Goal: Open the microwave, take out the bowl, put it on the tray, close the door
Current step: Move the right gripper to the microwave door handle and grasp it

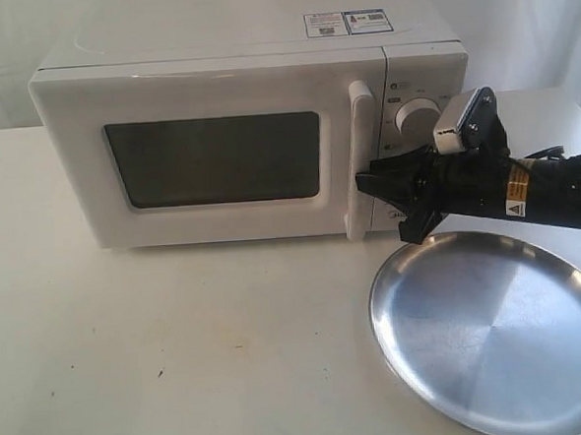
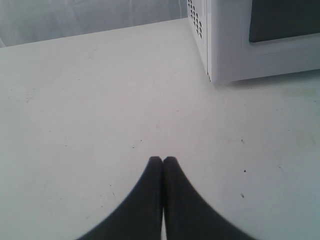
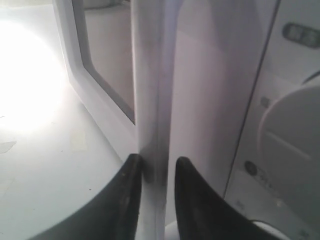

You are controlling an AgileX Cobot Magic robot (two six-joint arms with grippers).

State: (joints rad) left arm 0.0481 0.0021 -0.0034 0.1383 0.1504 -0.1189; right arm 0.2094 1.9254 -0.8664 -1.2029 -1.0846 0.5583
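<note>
The white microwave [image 1: 246, 131] stands at the back of the table with its door [image 1: 209, 168] closed. My right gripper [image 1: 372, 185] is at the vertical white handle [image 1: 357, 159]. In the right wrist view its two black fingers straddle the handle [image 3: 152, 100]: one touches it and the other stands a small gap off, so the gripper [image 3: 156, 162] is open around the bar. The silver tray [image 1: 495, 333] lies on the table at the front right, below that arm. My left gripper [image 2: 163, 159] is shut on nothing above bare tabletop, near a corner of the microwave [image 2: 260, 40]. The bowl is hidden.
A round knob sits on the panel right of the handle, close to the right wrist. The white table [image 1: 180, 343] stretches out in front of the microwave. A white cloth backdrop hangs behind.
</note>
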